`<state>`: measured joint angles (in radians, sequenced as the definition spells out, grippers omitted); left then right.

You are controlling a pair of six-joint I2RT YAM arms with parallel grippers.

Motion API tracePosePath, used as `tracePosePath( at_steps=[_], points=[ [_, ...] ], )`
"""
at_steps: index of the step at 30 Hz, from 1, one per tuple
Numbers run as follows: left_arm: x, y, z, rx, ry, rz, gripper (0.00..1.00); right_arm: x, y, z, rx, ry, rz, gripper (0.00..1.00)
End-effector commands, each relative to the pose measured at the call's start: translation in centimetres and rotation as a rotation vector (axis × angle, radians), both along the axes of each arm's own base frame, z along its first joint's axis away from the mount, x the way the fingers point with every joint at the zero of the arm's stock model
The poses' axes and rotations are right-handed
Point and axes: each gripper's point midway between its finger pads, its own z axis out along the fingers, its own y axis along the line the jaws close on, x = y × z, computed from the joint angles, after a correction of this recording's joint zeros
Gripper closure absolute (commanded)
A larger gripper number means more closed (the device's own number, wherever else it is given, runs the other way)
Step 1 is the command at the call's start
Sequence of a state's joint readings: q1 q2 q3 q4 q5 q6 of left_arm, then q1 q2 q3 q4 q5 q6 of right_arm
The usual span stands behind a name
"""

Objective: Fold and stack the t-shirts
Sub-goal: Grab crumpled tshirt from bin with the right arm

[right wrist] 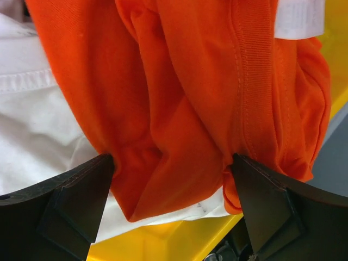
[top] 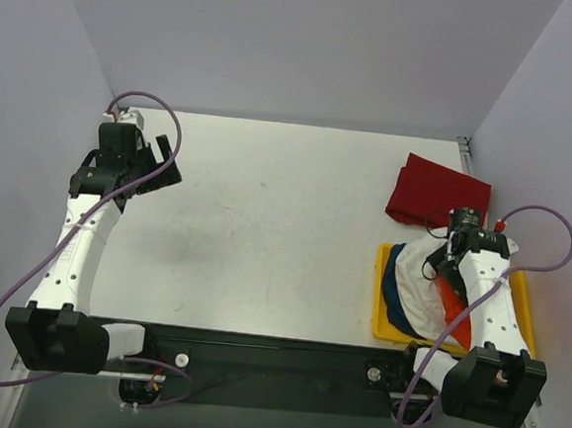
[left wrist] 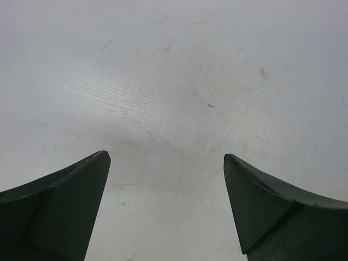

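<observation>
Four shirts are in play. The orange t-shirt (right wrist: 179, 98), the white t-shirt (right wrist: 38, 125) and the navy t-shirt (top: 392, 272) are heaped in the yellow bin (top: 384, 326) by the table's (top: 265, 222) near-right corner. The dark red t-shirt (top: 436, 191) lies flat on the table just beyond the bin, against the right edge, and looks folded.

The step in hand appears to be pulling the orange shirt out of the bin. The right tool (right wrist: 171, 157) hangs over the heap with its jaws fully apart. A bunched fold of orange cloth sits between them, but nothing is gripped. To do this well, the tool should drop a little further so the pads close on the thick orange fold alone, near the stitched band. It should then lift straight up until the cloth clears the bin wall before swinging toward the middle of the table.

The white shirt is the main nuisance. It touches the orange one on the left and runs underneath it, so a deep or off-centre pinch would likely drag both out together. The bin's wall sits close under the fold and could catch a fingertip.

The left tool (left wrist: 166, 156) is well apart, near the far-left corner. It is wide open, holds nothing, and has only bare table beneath it. It would have to cross over to help spread the shirt. The red shirt should be left undisturbed as the base of the stack.
</observation>
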<state>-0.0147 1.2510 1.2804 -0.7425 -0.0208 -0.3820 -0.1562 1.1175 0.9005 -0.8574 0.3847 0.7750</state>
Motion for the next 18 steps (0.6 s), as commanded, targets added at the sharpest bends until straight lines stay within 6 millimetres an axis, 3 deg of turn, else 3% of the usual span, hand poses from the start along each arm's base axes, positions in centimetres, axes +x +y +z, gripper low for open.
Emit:
tracePosePath(
  at_steps=[1,2,3,5,6,8,9,10,14,15,17,18],
  points=[
    [1.8,-0.1,2.7,-0.023,-0.097,0.001,0.03,-1.8,0.4,-1.4,0.032,0.109,-0.025,0.06],
    [2.0,-0.6,2.8,-0.045,-0.094,-0.019,0.03,-1.7,0.4,-1.5,0.037,0.115,-0.021,0.12],
    [2.1,-0.8,3.1,-0.054,-0.102,-0.023,0.03,-1.6,0.5,-1.5,0.041,0.124,-0.012,0.29],
    [2.3,-1.1,3.8,-0.073,-0.127,-0.029,0.03,-1.3,0.4,-1.1,0.037,0.109,-0.004,0.42],
    [2.4,-1.1,4.1,-0.078,-0.138,-0.028,0.03,-1.1,0.3,-0.6,0.032,0.090,0.003,0.59],
    [2.6,-1.1,4.9,-0.087,-0.167,-0.011,0.03,-0.4,0.3,0.7,0.025,0.049,0.030,0.80],
    [2.7,-0.9,4.9,-0.089,-0.166,0.000,0.03,-0.1,0.2,1.5,0.020,0.013,0.042,0.96],
    [2.8,-0.8,5.0,-0.086,-0.164,0.014,0.03,0.3,0.3,2.4,0.018,-0.009,0.070,1.00],
    [3.3,-0.7,4.6,-0.110,-0.151,0.044,0.03,2.9,1.1,7.8,0.032,-0.197,0.157,1.00],
    [3.3,-0.7,4.6,-0.111,-0.151,0.049,0.03,3.9,1.4,10.8,0.034,-0.302,0.165,1.00],
    [3.5,-0.7,4.7,-0.113,-0.150,0.053,0.03,4.8,1.7,14.1,0.038,-0.418,0.145,1.00],
    [3.6,-0.6,4.6,-0.110,-0.150,0.055,0.03,5.4,1.7,16.9,0.030,-0.503,0.141,1.00]
  ],
)
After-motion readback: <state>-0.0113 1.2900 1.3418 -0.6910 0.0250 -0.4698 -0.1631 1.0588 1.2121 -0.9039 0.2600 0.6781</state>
